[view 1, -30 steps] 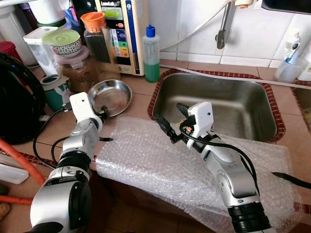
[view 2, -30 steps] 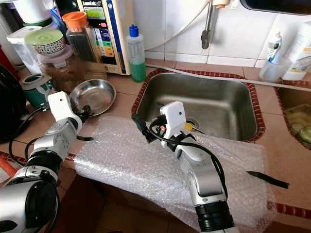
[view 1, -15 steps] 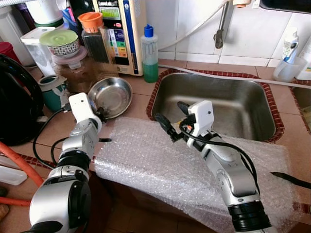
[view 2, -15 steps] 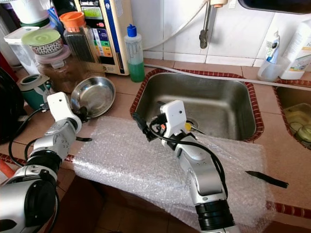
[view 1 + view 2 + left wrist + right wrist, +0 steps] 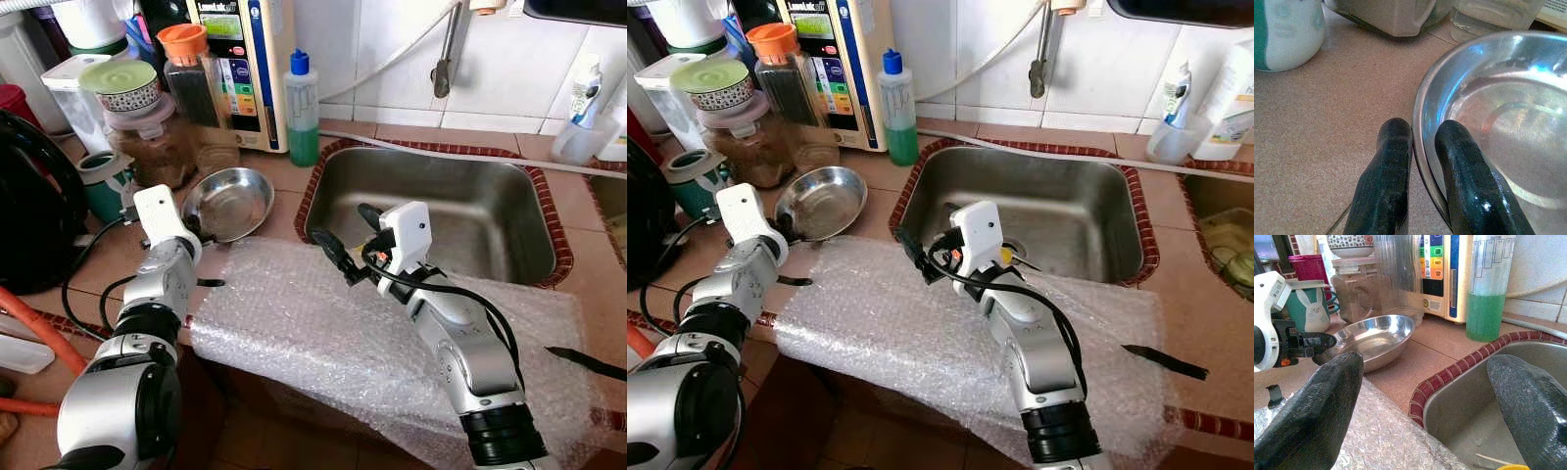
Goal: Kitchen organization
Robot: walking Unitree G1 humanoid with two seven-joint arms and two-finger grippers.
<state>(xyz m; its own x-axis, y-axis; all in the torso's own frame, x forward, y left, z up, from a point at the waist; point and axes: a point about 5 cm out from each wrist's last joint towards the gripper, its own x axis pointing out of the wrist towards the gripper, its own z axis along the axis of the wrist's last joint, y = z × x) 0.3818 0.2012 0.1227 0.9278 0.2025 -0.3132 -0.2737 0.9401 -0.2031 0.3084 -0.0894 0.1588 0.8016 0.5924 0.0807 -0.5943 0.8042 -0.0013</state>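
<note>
Stainless steel bowl sits on the tan countertop left of the sink, its near rim between the left gripper's parted fingers; the wrist view shows one finger outside and the other inside the rim. Crowding behind the bowl are a brown-filled jar, a teal rabbit mug, a green soap bottle and a water purifier. Bubble wrap lies along the counter's front edge. Over it, at the sink's corner, the right gripper hovers with fingers spread wide, holding nothing. A black knife lies far right.
</note>
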